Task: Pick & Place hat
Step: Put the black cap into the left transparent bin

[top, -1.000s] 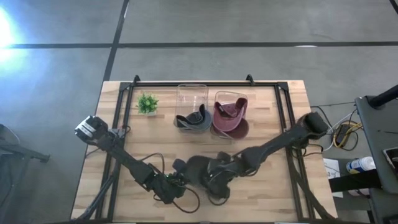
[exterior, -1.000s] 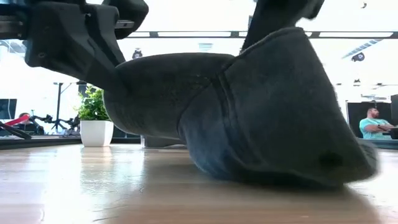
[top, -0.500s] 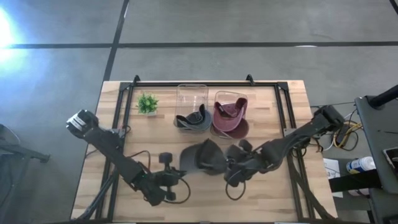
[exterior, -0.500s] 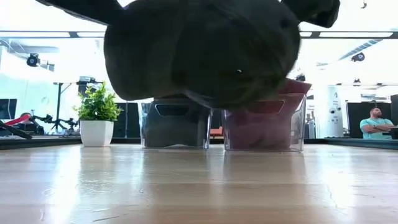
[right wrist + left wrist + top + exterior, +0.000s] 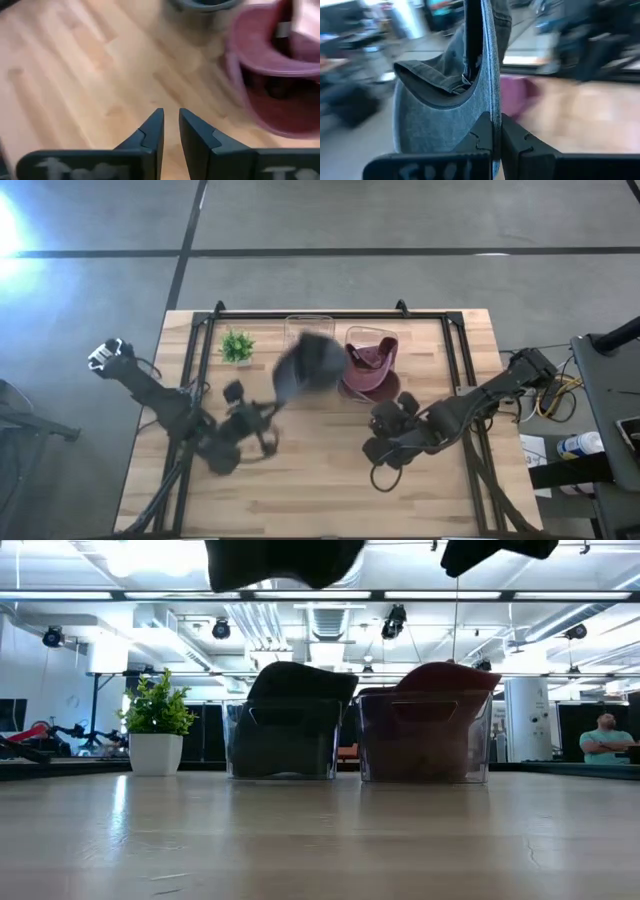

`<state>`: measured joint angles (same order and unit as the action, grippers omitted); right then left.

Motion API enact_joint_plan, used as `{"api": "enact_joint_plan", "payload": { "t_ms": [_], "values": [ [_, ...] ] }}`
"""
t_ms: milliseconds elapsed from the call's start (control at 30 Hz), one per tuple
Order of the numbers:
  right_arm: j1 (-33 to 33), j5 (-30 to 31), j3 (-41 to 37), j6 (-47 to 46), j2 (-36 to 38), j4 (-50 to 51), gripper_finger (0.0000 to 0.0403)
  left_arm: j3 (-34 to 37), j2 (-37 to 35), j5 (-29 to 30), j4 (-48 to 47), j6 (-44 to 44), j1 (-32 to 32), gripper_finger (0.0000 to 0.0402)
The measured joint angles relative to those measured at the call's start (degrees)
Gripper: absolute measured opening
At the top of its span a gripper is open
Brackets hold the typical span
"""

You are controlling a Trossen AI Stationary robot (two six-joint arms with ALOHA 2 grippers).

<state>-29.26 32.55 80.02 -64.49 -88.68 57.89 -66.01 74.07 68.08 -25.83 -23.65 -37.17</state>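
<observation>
- Here, my left hand has its fingers pinched tight on the brim of the grey hat, which hangs in the air above the table.
- From above, the grey hat sits over the left clear bin at the table's far edge, covering most of that bin's opening.
- In the low view the lifted hat shows only at the upper edge, well clear of the bin rims below it.
- The left clear bin already holds a dark hat; the right clear bin just beside it holds a maroon hat whose brim spills over the near rim.
- My right hand floats over bare wood near the maroon hat, its fingers only a narrow slit apart and gripping nothing.
- A small potted plant stands left of the bins, apart from them, close to the far edge.
- The wide near half of the table lies open between my two arms.
- A black rail frame runs along the table's far edge and sides.
</observation>
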Motion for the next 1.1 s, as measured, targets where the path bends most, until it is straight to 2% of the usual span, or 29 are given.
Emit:
{"api": "enact_joint_plan", "payload": {
  "t_ms": [67,100,300,467,533,667,767,900,967,1100],
  "values": [
    [0.02,1.02,0.98,-2.94,0.15,4.63,0.0054,-1.37,-0.08,0.17,-4.89,-0.31,4.63,0.0007],
    [0.15,1.08,1.50,-5.16,0.21,7.08,0.0054,-1.81,-0.05,-1.60,-6.72,-0.89,7.58,0.0007],
    [0.38,0.05,3.03,-20.45,0.52,20.42,0.0054,-3.81,3.11,-21.80,-19.25,-15.00,29.05,0.0007],
    [0.15,-0.90,2.94,-22.35,1.80,23.02,0.0054,-4.60,6.53,-37.31,-20.08,-17.99,40.46,0.0008],
    [0.22,-0.86,2.92,-21.14,2.22,23.60,0.0054,-6.00,8.61,-39.82,-19.40,-18.21,42.05,0.0008],
    [0.59,-0.03,2.89,-20.13,3.12,26.16,0.0054,-13.52,13.25,-38.04,-20.83,-15.61,42.35,0.0008],
    [0.79,0.53,2.88,-19.91,4.41,27.49,0.0054,-21.37,18.68,-34.50,-28.41,-15.43,43.11,0.0008],
    [0.76,2.88,2.83,-18.32,7.02,27.85,0.0054,-32.06,26.86,-34.61,-42.36,-17.46,43.96,0.0009],
    [0.77,4.56,2.79,-17.77,8.39,27.84,0.0054,-36.41,30.65,-36.94,-46.32,-19.52,44.15,0.0009],
    [0.81,7.03,2.72,-16.05,11.21,28.43,0.0054,-43.79,36.40,-43.26,-48.37,-21.59,44.27,0.0009]
  ]
}}
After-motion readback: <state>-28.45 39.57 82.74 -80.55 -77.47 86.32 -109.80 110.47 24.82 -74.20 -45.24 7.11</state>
